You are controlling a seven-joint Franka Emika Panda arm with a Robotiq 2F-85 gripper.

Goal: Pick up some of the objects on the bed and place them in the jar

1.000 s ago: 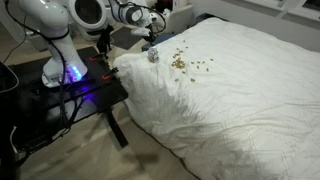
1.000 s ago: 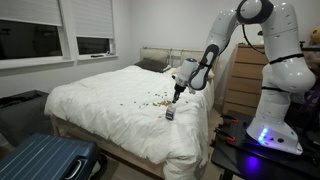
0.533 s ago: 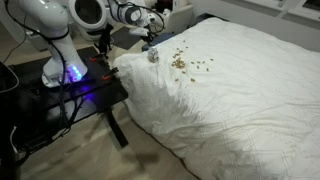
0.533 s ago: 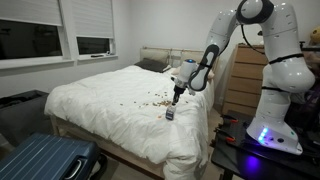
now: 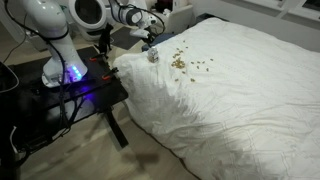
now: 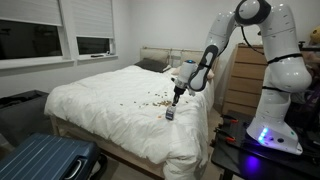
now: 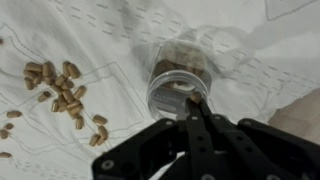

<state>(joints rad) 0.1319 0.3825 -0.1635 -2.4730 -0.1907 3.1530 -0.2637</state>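
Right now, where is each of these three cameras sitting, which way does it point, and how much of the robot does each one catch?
Exterior view: high beside the robot's base, looking down over the bed; shows the arm reaching toward the jar.
Exterior view: above bed height, past the bed's foot corner, facing the headboard; shows the whole arm, gripper above the jar.
Wrist view: on the wrist, looking down; shows the gripper over the jar.
Shared: all three show the jar and the objects.
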